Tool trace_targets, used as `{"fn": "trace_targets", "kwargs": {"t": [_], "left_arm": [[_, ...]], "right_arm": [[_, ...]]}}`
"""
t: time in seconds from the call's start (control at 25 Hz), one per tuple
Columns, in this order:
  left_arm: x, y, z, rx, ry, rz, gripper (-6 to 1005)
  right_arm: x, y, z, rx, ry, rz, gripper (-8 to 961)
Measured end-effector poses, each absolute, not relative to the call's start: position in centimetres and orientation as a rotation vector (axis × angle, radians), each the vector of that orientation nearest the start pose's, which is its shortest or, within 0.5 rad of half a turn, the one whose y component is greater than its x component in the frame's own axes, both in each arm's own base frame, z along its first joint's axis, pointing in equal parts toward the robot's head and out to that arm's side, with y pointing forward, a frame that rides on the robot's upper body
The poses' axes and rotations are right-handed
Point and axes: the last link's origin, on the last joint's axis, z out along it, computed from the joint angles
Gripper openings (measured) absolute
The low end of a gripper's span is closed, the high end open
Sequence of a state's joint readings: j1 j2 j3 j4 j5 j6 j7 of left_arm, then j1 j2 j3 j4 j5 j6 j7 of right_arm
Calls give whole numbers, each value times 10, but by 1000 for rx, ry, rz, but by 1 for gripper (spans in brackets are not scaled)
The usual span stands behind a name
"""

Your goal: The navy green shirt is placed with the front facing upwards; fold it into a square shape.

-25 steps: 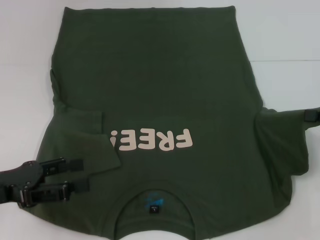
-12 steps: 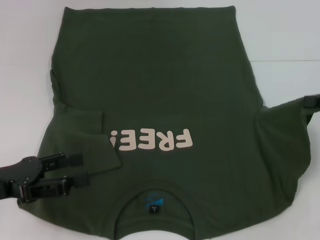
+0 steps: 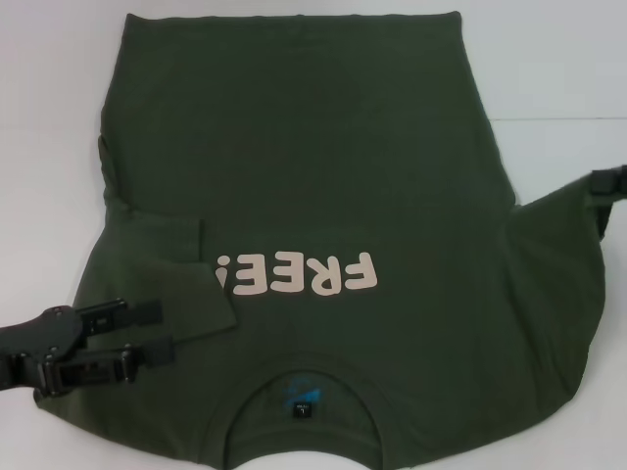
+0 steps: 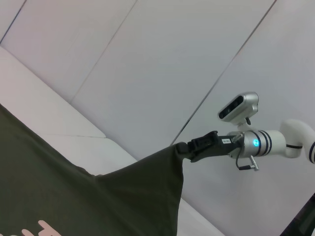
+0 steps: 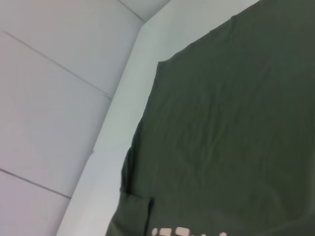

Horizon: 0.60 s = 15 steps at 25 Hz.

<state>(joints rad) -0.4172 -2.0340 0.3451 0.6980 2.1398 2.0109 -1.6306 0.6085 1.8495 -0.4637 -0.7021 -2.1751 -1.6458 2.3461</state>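
Observation:
The navy green shirt lies face up on the white table, its pink "FREE!" lettering and collar toward me. Its left sleeve is folded in over the chest. My left gripper hovers open over the shirt's left shoulder, holding nothing. My right gripper is at the far right edge, shut on the tip of the right sleeve, which is pulled up and out taut. The left wrist view shows that gripper pinching the lifted sleeve cloth. The right wrist view shows the shirt body.
White table surface shows bare to the left, right and behind the shirt. A pale panelled wall rises behind the table. The shirt's hem lies near the far edge of the head view.
My right gripper has drawn the right sleeve upward and away from me, stretching it wider. The left gripper rose slightly, then stayed still.

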Motion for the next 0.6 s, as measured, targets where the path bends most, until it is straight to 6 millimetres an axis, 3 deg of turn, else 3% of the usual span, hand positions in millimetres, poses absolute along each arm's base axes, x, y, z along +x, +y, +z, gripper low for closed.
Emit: {"fn": "trace_targets", "kwargs": {"t": [0.2,0.6], "left_arm": [[-293,258,57,-2686,-1077,-1039,889],[-294,257,57,-2688,-1076,-1033,888]], "right_arm": [[267,379,108,-2291,1705,675,22],[227,401,63,-2434,1683,434,22]]}}
